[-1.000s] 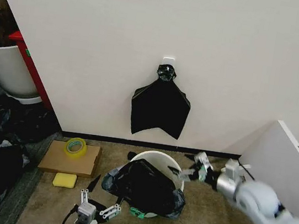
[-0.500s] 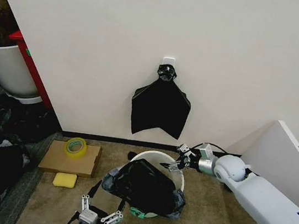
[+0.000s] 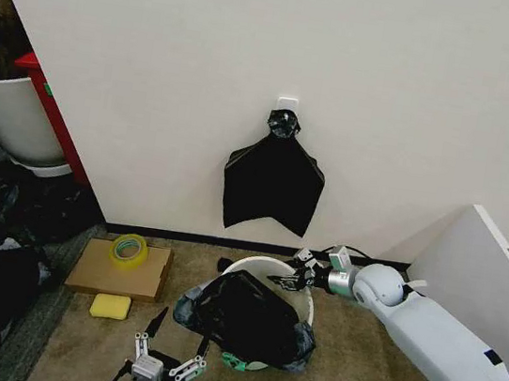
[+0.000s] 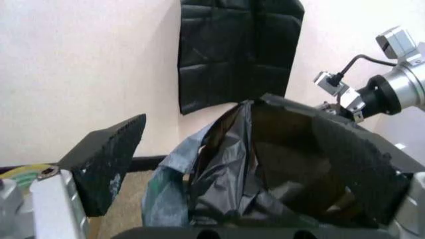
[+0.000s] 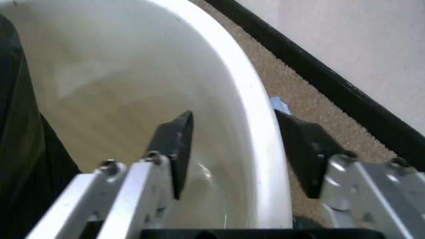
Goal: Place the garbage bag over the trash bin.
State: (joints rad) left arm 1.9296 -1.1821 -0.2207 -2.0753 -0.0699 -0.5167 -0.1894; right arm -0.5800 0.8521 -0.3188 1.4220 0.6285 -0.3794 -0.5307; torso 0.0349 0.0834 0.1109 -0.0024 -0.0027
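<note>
Right gripper has swung in from beside the bin to its far rim (one finger inside, one outside). Right gripper has dropped lower.

Brown carpet carries trash bin, cardboard, sponge.
</note>
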